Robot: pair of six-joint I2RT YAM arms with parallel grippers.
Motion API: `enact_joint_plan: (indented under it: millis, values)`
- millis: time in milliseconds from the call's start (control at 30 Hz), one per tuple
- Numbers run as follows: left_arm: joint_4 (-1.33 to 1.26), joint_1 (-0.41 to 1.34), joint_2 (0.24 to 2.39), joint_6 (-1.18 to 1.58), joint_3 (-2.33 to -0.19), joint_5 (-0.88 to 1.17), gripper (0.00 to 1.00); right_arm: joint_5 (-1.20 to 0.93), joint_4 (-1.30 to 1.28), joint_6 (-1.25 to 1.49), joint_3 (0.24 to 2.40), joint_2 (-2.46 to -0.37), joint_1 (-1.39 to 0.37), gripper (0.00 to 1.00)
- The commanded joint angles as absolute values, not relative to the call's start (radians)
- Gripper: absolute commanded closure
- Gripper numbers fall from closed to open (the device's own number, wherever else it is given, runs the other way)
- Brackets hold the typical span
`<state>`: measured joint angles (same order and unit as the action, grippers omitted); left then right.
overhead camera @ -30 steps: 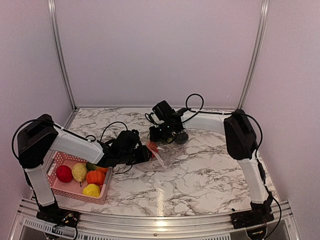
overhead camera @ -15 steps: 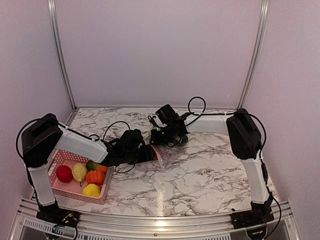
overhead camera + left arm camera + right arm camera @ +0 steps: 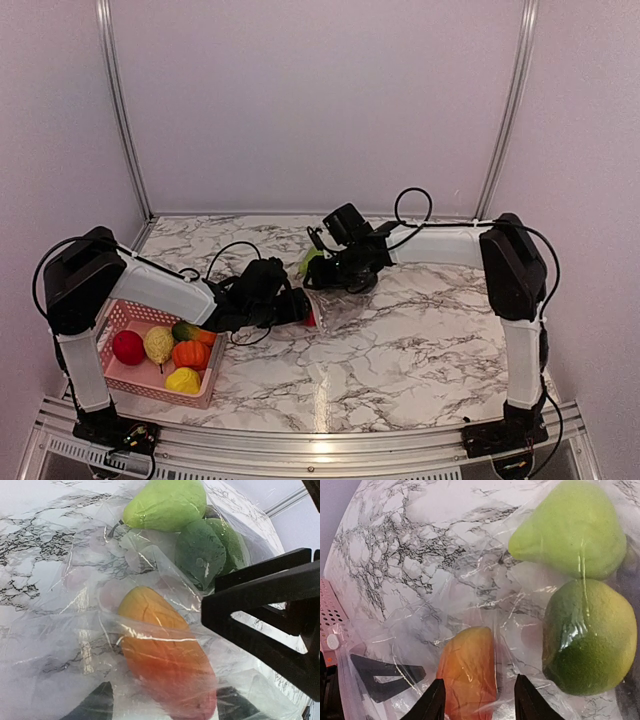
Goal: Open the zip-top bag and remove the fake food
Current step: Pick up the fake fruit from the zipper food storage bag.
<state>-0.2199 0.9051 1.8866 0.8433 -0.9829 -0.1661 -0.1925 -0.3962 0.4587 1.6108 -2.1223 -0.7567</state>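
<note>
Marble-patterned tabletop (image 3: 420, 350) carries a clear, crinkled zip-top bag (image 3: 335, 305) at about its middle, lying between the two arms' working ends. Through the film three pieces of fake food show: a light green pear (image 3: 165, 502) toward the far edge, a dark green round fruit (image 3: 202, 552) touching it, and an orange-red fruit (image 3: 165, 660) a little apart from both, nearer the left arm.

The left pincer (image 3: 167, 707) reaches in from the left edge and stands wide. Its two dark fingertips (image 3: 102, 705) sit on either side of the orange-red fruit, with bag film draped over them. A strip of film shows between one fingertip and the fruit, so it clamps nothing.

The right pincer (image 3: 480, 700) comes in from the far right and is low over the bag. Its fingers are moderately apart, and the end of the orange-red fruit lies below the gap. Nothing is gripped between them. The two pincers are close together, the right one's black frame filling the right side of the left wrist view.

A pink basket (image 3: 150, 392) sits at the near left corner of the tabletop, well apart from the bag. It holds a red apple (image 3: 127, 347), a pale yellow fruit (image 3: 158, 343), an orange pumpkin (image 3: 190, 354), a yellow lemon (image 3: 183, 380) and a green piece (image 3: 182, 331).
</note>
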Motion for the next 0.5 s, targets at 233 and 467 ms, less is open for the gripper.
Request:
enact_joint_plan:
  millis: [233,467]
  values:
    - [-0.215,0.91,1.917,0.821,-1.01,-0.162,0.27,-0.135,-0.38,0.454,1.472,-1.996,-0.752,0.74]
    - [-0.183,0.913,1.94,0.816,-1.05,-0.167,0.27,-0.154,-0.36,0.453,1.46,-2.034,-0.755,0.87]
